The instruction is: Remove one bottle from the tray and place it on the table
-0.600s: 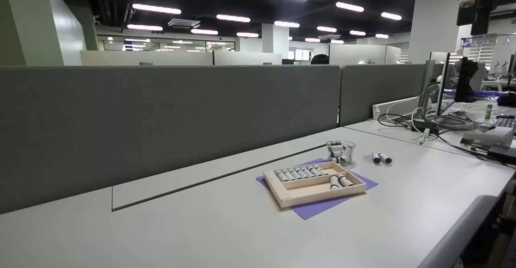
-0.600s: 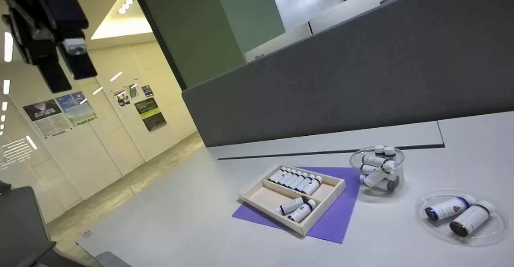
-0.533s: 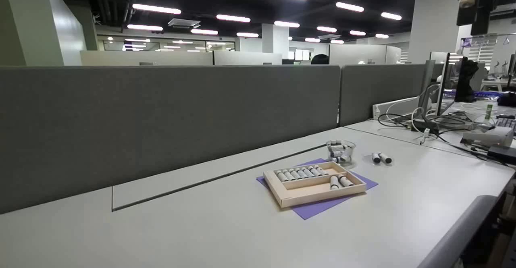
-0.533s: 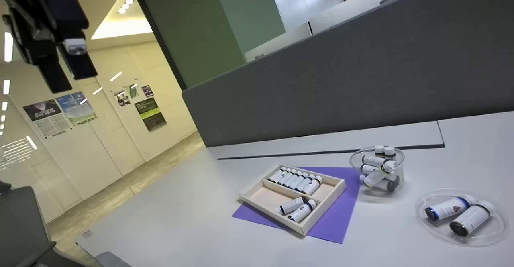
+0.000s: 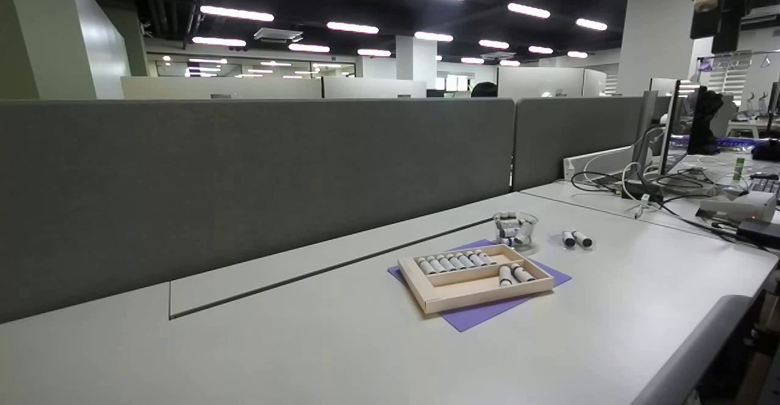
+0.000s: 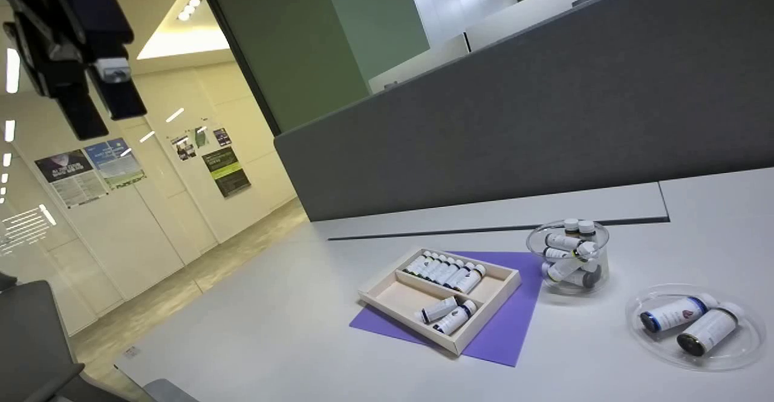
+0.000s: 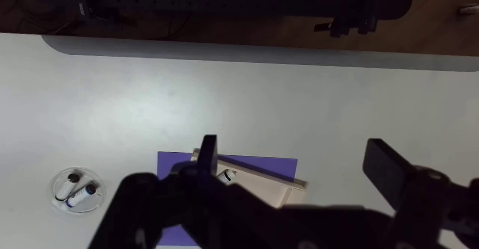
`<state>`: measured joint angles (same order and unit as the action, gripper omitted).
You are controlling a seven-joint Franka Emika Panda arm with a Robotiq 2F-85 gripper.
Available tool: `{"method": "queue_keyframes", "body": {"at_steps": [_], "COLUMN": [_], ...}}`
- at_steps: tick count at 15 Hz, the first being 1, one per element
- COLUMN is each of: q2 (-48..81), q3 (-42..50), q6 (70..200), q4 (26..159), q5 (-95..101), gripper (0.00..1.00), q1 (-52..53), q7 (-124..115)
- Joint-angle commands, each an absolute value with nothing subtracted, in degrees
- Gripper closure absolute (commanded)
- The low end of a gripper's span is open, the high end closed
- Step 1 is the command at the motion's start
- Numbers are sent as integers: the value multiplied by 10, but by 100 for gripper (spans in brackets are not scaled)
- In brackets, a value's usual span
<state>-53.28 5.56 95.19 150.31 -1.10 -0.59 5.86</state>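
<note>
The wood-coloured tray [image 5: 466, 288] lies on a purple sheet on the pale table [image 5: 292, 356]; it also shows in an exterior view [image 6: 399, 296]. Its back compartment holds a row of several small white bottles [image 6: 444, 272]. Its front compartment holds two loose bottles, one [image 6: 440, 309] beside the other [image 6: 455, 318]. In the wrist view the tray [image 7: 262, 185] is partly hidden by the gripper, with one bottle [image 7: 226, 176] peeking out. My gripper [image 7: 290, 148] is open and empty, fingers wide apart, high above the table; it also shows in both exterior views [image 5: 715, 42] [image 6: 110, 125].
The purple sheet [image 6: 514, 323] lies under the tray. A clear cup [image 6: 604, 278] full of bottles stands beside it. A clear round dish [image 6: 650, 350] with two bottles lies farther over. A grey partition [image 5: 256, 192] runs along the back. Cables [image 5: 609, 181] and a monitor stand at the far end.
</note>
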Motion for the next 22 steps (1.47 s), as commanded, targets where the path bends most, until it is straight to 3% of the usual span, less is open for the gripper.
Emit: {"method": "queue_keyframes", "body": {"at_steps": [1,12,18,22], "q2": [-532,-186,-21,-3], "q3": [53,24,-32,-28], "q6": [951,1387,1447,1429], "q4": [1502,1437,1371,1380], "q5": [-13,-50,-33,-59], "gripper": [0,0,0,0], "q1": [-9,-23,-11,7], "q7": [61,-43,-197,-164]}}
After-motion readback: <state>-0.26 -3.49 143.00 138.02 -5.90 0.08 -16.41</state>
